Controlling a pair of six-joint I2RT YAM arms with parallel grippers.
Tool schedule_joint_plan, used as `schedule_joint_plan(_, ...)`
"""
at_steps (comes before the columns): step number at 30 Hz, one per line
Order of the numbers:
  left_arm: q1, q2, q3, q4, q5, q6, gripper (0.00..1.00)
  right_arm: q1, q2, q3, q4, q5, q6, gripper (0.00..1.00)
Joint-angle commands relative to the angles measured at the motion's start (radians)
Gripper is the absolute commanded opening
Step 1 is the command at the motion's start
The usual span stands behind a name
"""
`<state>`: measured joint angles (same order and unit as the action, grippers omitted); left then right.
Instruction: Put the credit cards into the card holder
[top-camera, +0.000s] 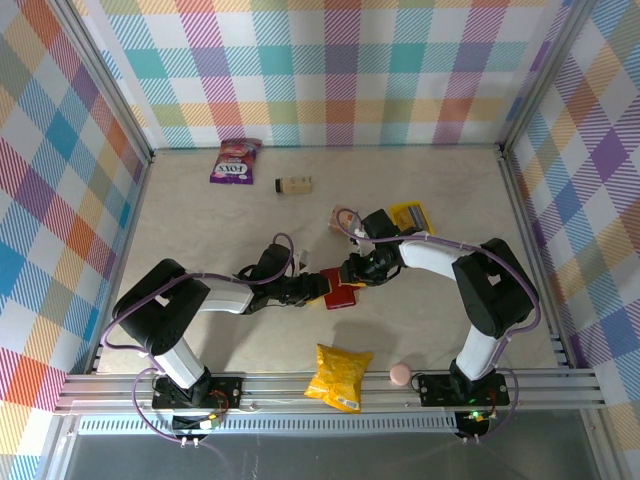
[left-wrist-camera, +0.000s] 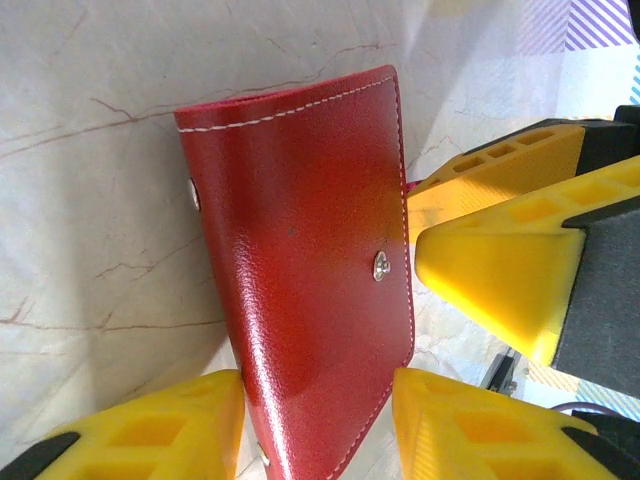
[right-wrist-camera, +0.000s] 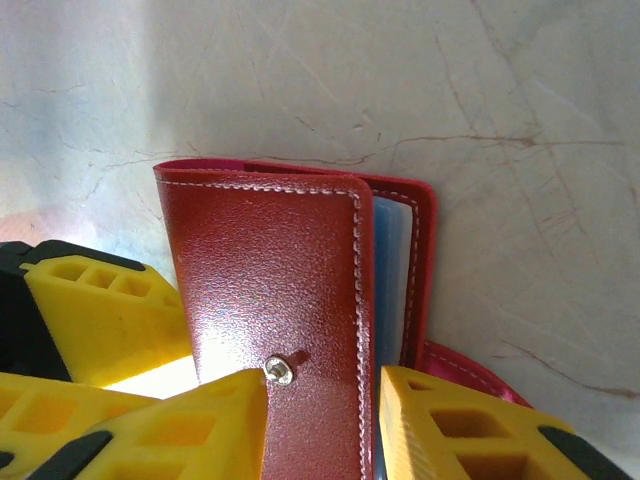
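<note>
Top external view has the red glossy folding card holder (top-camera: 342, 293) lying mid-table on the beige marbled tabletop (top-camera: 200, 230), right between the left gripper (top-camera: 318, 290) and the right gripper (top-camera: 352, 272), which meet over it. Left wrist cam: the card holder (left-wrist-camera: 300, 260) sits cover up, white stitching and a metal snap showing, and the left gripper (left-wrist-camera: 320, 425) has its yellow fingers (left-wrist-camera: 150, 435) closing in on both long edges, but it's not gripping it yet. Right wrist cam: the cover flap is lifted, a pale blue credit card (right-wrist-camera: 388, 265) sits in an inner pocket, and the right gripper (right-wrist-camera: 325, 430) has a finger on either side of the flap's edge; can't tell if it's actually clamped. A crinkly yellow snack bag (top-camera: 338, 377) lies near the arm bases.
</note>
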<state>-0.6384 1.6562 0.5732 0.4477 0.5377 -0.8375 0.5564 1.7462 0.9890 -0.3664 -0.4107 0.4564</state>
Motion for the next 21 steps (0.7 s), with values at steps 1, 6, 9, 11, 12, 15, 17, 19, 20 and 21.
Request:
schedule_joint_plan(1,0.008,0.010,0.018,0.005,-0.001,0.019,0.41,-0.003,0.025,0.000,0.002,-0.040,-0.007,0.34)
schedule_joint_plan(6,0.008,0.017,0.020,0.005,-0.001,0.018,0.38,-0.001,0.026,-0.001,0.004,-0.049,-0.010,0.33)
schedule_joint_plan(9,0.009,0.026,0.022,0.005,-0.004,0.020,0.37,-0.003,0.007,-0.008,0.013,-0.052,-0.006,0.31)
schedule_joint_plan(11,0.008,0.032,0.024,0.003,-0.004,0.022,0.36,-0.003,-0.007,-0.014,0.019,-0.053,-0.005,0.30)
schedule_joint_plan(12,0.009,0.034,0.025,0.003,-0.004,0.022,0.34,-0.002,-0.015,-0.018,0.026,-0.059,-0.003,0.30)
schedule_joint_plan(15,0.008,0.042,0.028,0.003,-0.005,0.023,0.31,-0.002,-0.034,-0.030,0.046,-0.086,0.003,0.29)
schedule_joint_plan(17,0.008,0.044,0.030,0.002,-0.007,0.025,0.28,-0.003,-0.047,-0.038,0.064,-0.105,0.006,0.29)
schedule_joint_plan(19,0.008,0.045,0.031,-0.001,-0.010,0.027,0.25,-0.002,-0.064,-0.047,0.078,-0.117,0.010,0.29)
schedule_joint_plan(20,0.008,0.045,0.032,0.000,-0.012,0.028,0.23,-0.003,-0.073,-0.051,0.085,-0.118,0.012,0.28)
schedule_joint_plan(21,0.008,0.047,0.033,-0.001,-0.014,0.029,0.22,-0.003,-0.083,-0.055,0.087,-0.118,0.014,0.28)
